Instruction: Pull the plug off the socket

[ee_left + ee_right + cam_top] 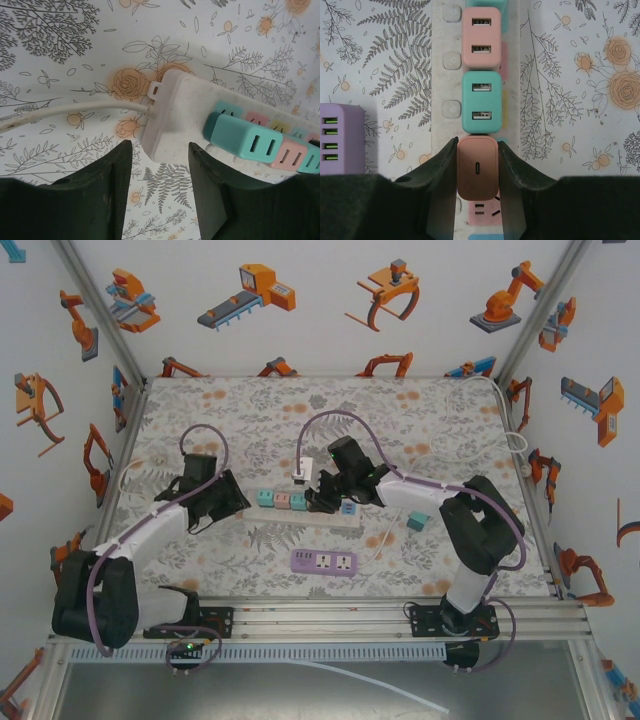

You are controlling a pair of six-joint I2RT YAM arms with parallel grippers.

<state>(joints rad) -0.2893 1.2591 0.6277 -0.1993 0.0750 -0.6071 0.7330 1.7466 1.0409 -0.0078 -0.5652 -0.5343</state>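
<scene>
We have the right gripper closed on the terracotta rectangular plastic plug, which is seated in the white plastic power strip just beside a teal adapter. The left gripper straddles the strip's cord end; it is not clamping yet. We should pull straight along the pins, without rocking, while the strip is braced down.

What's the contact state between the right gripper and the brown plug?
Touching. Right wrist view: the right gripper has both fingers flush against the sides of the brown plug, with no gap on either side.
</scene>
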